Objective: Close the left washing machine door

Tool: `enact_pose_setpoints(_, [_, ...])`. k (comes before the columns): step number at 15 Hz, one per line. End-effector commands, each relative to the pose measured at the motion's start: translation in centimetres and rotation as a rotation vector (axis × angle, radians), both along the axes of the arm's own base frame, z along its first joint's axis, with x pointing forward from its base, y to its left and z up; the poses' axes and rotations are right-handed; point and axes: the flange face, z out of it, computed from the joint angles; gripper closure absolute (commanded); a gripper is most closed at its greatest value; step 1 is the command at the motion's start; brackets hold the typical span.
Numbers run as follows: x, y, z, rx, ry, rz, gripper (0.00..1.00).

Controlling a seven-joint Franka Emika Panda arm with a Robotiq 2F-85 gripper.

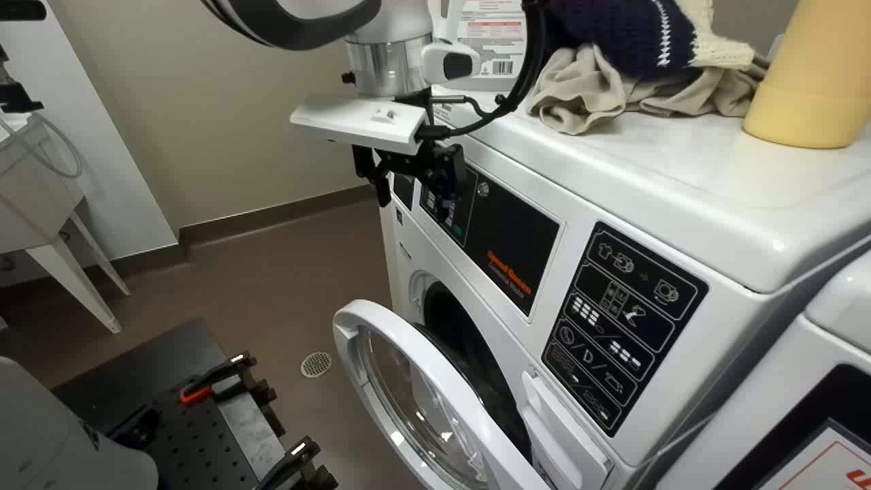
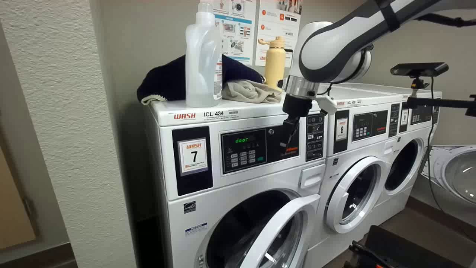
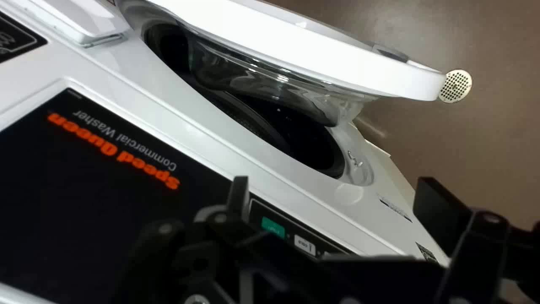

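far left there's a white sink (image 1: 34,211) on slanted legs, then a black holed plate (image 1: 204,435) low down. a strip of brown floor (image 1: 265,286) with a round drain (image 1: 316,365) in it runs between the plate and the outer edge of the left washing machine door (image 1: 422,401), which stands swung well out from its machine, with the dark drum opening (image 1: 473,347) showing behind the rim. higher up, the gripper (image 1: 414,197) hangs in front of the dark control panel (image 1: 507,238) in both exterior views. its fingers are spread wide with just air between them, and the wrist view has them well apart from the door's rim. can't tell how close the tips are to the panel though. next over is the left washing machine (image 1: 563,272), tan cloth (image 1: 578,88) and a yellow bottle (image 1: 810,75) on its top, then a thin gap and the edge of another white machine (image 1: 844,320).
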Motion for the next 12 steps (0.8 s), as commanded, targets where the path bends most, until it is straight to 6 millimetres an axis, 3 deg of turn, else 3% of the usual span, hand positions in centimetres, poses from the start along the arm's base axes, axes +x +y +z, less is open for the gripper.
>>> enact_pose_setpoints(1, [0.0,0.0,0.0,0.000,0.001,0.000,0.00])
enact_pose_setpoints(5, [0.5,1.3,-3.4,0.032,0.039,0.000,0.00])
enact_pose_setpoints(12, [0.5,7.9,-15.2,0.191,0.153,-0.047,0.00])
